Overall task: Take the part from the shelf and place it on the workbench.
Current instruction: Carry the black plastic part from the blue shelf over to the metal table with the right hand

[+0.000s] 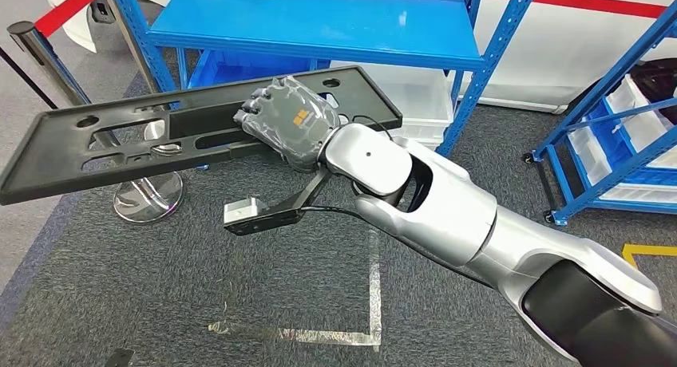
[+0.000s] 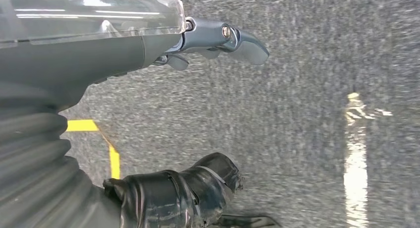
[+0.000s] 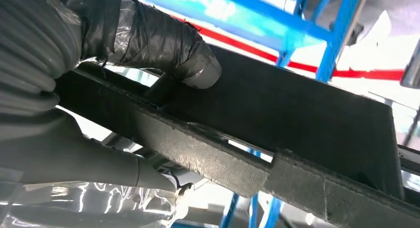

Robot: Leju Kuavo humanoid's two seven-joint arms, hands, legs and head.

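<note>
- The right hand [image 1: 289, 121] is gripping the part [image 1: 120, 147] right of its middle, with the fingers wrapping over the near long edge.
- In the right wrist view, the thumb [image 3: 163, 44] is pressing on one face of the part [image 3: 277, 114] while the other fingers are lying under the opposite side, so the panel is sitting clamped between them.
- The part, a long flat black plastic panel with oval and slot-shaped cut-outs, is hanging in the air above the grey carpet [image 1: 160, 287], tilting down toward its far left end.
- The right arm [image 1: 447, 215] is reaching in from the lower right, with the wrist camera [image 1: 243, 214] sitting below the forearm.
- The left hand [image 2: 163, 114] is pointing down at the carpet, holding nothing, with its fingers lying apart from the thumb.
- Behind the part, a blue shelf [image 1: 319, 24] is standing with its board bare.
- A chrome stanchion base [image 1: 148, 198] is resting on the floor under the part.
- Strips of clear tape [image 1: 351, 333] are marking a corner on the carpet near the robot.
</note>
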